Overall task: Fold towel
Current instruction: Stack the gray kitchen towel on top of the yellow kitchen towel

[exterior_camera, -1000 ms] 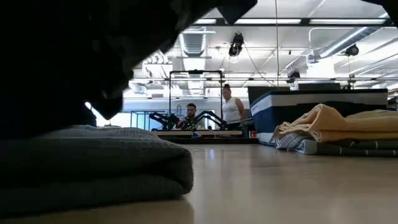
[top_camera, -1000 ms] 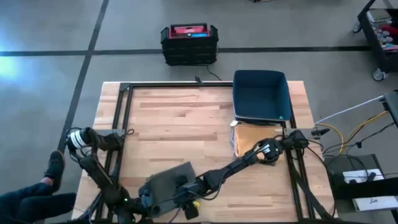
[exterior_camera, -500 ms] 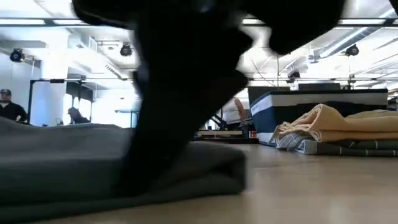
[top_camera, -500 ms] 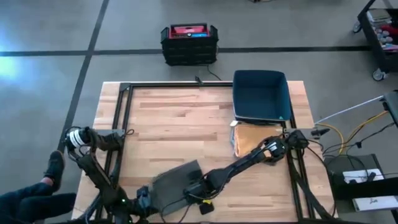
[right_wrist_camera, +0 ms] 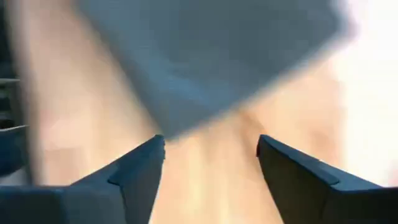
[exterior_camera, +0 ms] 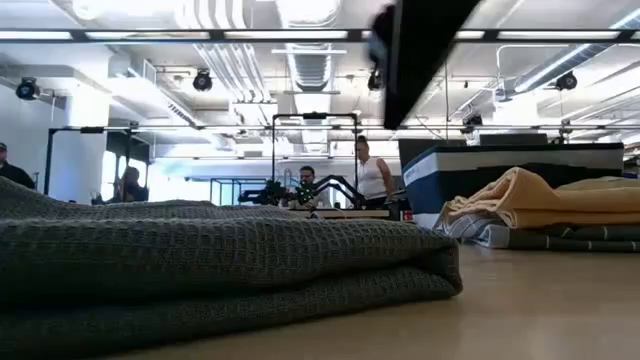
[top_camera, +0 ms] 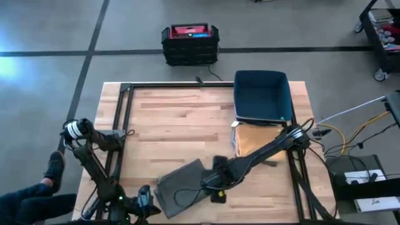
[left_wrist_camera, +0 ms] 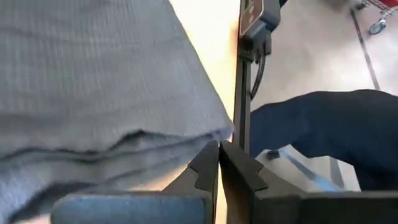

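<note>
Lying folded on the table, grey towel (top_camera: 181,184) (right gripper (top_camera: 215,181) spread beside it, left gripper (left_wrist_camera: 219,163) pressed together).

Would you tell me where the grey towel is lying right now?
In the high view the grey towel lies folded at the table's near edge, left of centre, beside the right hand.

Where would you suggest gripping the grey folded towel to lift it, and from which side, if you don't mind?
I would take the grey towel at its free corner pointing toward the table's middle, coming down from above with the open right gripper, which hovers beside that edge. The towel lies flat, so a pinch at the layered edge seems easiest.
</note>
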Robot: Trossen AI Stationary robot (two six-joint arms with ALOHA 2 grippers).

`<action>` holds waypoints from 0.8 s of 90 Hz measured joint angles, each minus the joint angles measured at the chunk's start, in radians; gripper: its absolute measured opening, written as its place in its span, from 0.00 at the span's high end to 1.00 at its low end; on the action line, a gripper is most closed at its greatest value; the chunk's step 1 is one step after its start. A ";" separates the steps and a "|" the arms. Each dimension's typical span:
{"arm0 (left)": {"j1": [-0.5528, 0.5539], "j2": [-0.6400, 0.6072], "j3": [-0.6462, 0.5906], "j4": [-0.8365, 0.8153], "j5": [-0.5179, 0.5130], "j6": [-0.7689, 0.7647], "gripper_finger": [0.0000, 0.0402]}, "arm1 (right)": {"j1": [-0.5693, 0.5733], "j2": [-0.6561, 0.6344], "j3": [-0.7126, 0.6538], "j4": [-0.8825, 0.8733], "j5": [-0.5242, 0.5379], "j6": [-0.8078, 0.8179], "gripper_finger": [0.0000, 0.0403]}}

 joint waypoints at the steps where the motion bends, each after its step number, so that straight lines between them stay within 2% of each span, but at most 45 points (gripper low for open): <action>1: 0.002 0.000 0.000 0.000 0.000 0.004 1.00 | 0.000 -0.009 -0.017 -0.001 0.016 0.014 0.36; 9: 0.013 0.000 0.000 -0.002 0.000 0.043 1.00 | -0.008 -0.094 -0.165 0.026 0.060 0.124 0.32; 15: 0.020 0.000 0.001 -0.001 0.000 0.063 1.00 | -0.017 -0.167 -0.288 0.160 0.062 0.194 0.31; 26: 0.027 -0.001 0.001 -0.001 -0.004 0.105 1.00 | -0.047 -0.250 -0.528 0.555 0.032 0.291 0.30; 39: 0.039 0.020 -0.001 0.000 -0.029 0.118 1.00 | -0.100 -0.231 -0.738 1.038 -0.032 0.429 0.30; 49: 0.046 0.054 -0.003 -0.002 -0.032 0.129 1.00 | -0.112 -0.155 -0.792 1.222 -0.088 0.497 0.30; 61: 0.053 0.090 -0.003 -0.001 -0.032 0.127 1.00 | -0.110 -0.090 -0.764 1.269 -0.096 0.510 0.28; 72: 0.059 0.116 -0.004 0.006 -0.034 0.114 1.00 | -0.110 -0.030 -0.699 1.317 -0.142 0.458 0.26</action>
